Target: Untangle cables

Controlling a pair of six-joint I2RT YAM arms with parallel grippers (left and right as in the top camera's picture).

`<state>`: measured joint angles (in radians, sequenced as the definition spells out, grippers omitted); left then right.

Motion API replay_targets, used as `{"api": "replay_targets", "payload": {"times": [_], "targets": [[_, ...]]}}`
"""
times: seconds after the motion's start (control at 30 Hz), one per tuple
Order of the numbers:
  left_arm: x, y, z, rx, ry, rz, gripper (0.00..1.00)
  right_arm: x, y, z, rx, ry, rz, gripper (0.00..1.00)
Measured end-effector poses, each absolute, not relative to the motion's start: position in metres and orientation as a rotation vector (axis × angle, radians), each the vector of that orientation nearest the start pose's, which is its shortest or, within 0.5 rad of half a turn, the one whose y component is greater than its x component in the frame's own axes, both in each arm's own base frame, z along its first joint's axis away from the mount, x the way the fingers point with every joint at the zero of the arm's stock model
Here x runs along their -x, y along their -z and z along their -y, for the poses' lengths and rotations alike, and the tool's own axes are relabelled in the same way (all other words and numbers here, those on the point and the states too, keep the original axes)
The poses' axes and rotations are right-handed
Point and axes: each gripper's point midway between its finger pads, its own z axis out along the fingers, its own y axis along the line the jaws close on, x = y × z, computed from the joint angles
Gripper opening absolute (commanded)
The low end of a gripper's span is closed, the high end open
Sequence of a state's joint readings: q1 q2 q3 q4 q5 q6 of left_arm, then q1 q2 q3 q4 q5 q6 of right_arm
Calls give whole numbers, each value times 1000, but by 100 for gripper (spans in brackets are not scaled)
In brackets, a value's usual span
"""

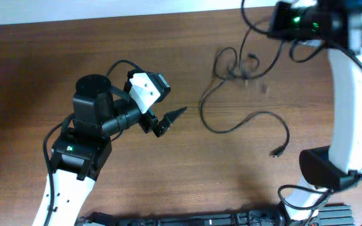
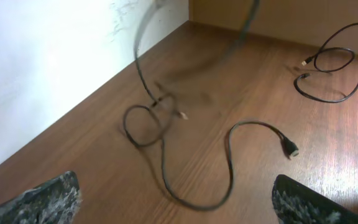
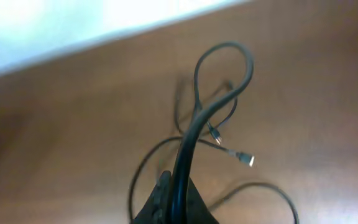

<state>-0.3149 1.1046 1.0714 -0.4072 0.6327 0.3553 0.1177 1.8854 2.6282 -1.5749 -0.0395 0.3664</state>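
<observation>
My right gripper (image 3: 174,199) pinches one cable (image 3: 186,146), left gripper (image 1: 170,120) spread, idle. I'd lift slowly, pin the near cable with left if it drags

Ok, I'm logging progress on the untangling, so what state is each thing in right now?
Near cable: loosely looped over itself, lying on the table.
Raised cable: lifted off the table, ends hanging free above the near cable.
Far cable: loosely coiled, lying apart from the near cable.
Left end effector: open, empty.
Right end effector: shut on the raised cable.
</observation>
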Motion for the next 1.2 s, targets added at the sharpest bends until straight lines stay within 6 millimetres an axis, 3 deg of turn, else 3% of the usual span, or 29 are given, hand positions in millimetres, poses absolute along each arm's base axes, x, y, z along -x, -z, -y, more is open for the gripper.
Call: {"api": "replay_targets", "payload": {"times": [0.2, 0.23, 0.33, 0.6, 0.7, 0.8, 0.97, 1.2], "targets": [[-292, -311, 202, -1013, 607, -1690, 99, -394, -484, -45, -264, -288, -2074, 4], [-292, -311, 202, -1013, 606, -1690, 99, -393, -492, -42, -272, -275, -2042, 4], [-292, -311, 202, -1013, 607, -1690, 99, -392, -506, -28, -316, -207, -1978, 4], [-292, -311, 202, -1013, 607, -1690, 99, -382, -515, 41, -560, 184, -1861, 4], [-292, -311, 202, -1013, 607, -1690, 99, -375, -513, 62, -623, 276, -1849, 4], [-292, -311, 202, -1013, 607, -1690, 99, -370, -503, 97, -720, 382, -1853, 4], [-292, -311, 202, -1013, 607, -1690, 99, -375, -474, 152, -890, 484, -1875, 4], [-292, -311, 202, -1013, 607, -1690, 99, -392, -427, 206, -1047, 486, -1935, 4]]}}
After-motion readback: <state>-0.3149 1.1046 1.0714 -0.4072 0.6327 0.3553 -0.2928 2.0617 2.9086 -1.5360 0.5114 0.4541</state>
